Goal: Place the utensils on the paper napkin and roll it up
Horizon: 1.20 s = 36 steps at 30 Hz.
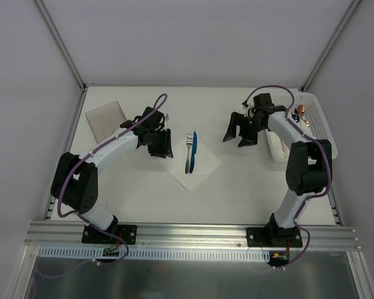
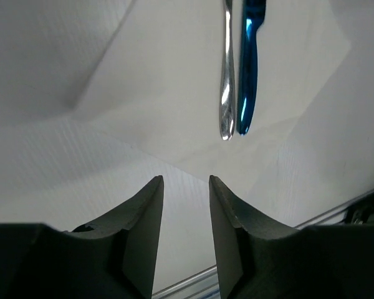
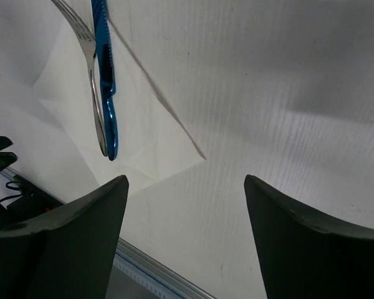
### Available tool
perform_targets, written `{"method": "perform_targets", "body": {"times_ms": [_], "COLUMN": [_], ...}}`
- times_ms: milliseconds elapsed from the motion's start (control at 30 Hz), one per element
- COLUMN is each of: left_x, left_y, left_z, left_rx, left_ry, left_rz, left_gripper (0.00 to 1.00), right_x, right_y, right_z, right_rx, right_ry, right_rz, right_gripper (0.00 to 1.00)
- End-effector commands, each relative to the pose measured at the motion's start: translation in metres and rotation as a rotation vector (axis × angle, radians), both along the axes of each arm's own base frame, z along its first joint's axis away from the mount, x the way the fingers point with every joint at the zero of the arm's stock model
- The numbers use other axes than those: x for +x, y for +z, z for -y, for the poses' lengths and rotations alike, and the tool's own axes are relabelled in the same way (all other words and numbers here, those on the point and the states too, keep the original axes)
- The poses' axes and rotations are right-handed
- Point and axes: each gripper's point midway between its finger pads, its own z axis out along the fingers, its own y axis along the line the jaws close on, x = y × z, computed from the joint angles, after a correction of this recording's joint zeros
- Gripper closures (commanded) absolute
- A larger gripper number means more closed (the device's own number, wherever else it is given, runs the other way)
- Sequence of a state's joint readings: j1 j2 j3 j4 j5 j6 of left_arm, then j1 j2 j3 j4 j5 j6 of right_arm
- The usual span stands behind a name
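A: Checking on the utensils (image 1: 191,151). Sitting where?

B: Lying side by side on the paper napkin (image 1: 204,169), straight ahead of the left jaws and a little beyond their tips. Lying ahead and off to the left of the right jaws. Spotting a silver fork (image 2: 225,93) just beside a blue-handled piece (image 2: 249,68), perhaps touching it, handle ends pointing back toward the left jaws.

A: Holding anything, those left jaws?

B: Gripping nothing. Standing only narrowly parted, hanging low by the napkin's near edge. Not touching the paper.

A: And the right jaws?

B: Gaping wide, gripping nothing either. Hovering over the bare table (image 1: 143,187), with the napkin's nearest corner lying ahead between them.

A: Reckoning progress how?

B: Judging the placing as done, going by both pieces resting on the sheet. Judging the rolling as not begun, seeing the napkin lying flat and open, lightly creased, no edge turned over the cutlery.

A: Needing what next?

B: Probably pinching the edge just in front of the left jaws, folding it over the handles, then rolling onward toward the right jaws. Watching for thin paper slipping or the pieces sliding out.
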<state>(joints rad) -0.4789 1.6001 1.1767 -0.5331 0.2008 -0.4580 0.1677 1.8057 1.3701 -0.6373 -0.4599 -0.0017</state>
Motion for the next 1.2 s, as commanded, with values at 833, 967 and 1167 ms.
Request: {"method": "perform_targets", "body": {"times_ms": [833,967,1167], "left_x": [-0.029,-0.037,-0.047], "left_y": [0.047,0.047,0.045], "left_z": [-0.028,-0.034,-0.043], "left_rx": [-0.364,-0.365,-0.362], "left_ry": [0.059,0.104,0.156], "left_rz": [0.198,0.213,0.235], "left_gripper": [0.62,0.61,0.58], "right_x": [-0.140,-0.150,-0.157], "right_y": [-0.021,-0.029,-0.039], "right_z": [-0.120,-0.138,-0.152], "right_rx": [-0.338,-0.326,-0.280], "right_ry": [1.177,1.262,1.361], "right_rz": [1.097,1.182,1.209], "right_gripper": [0.20,0.18,0.17]}}
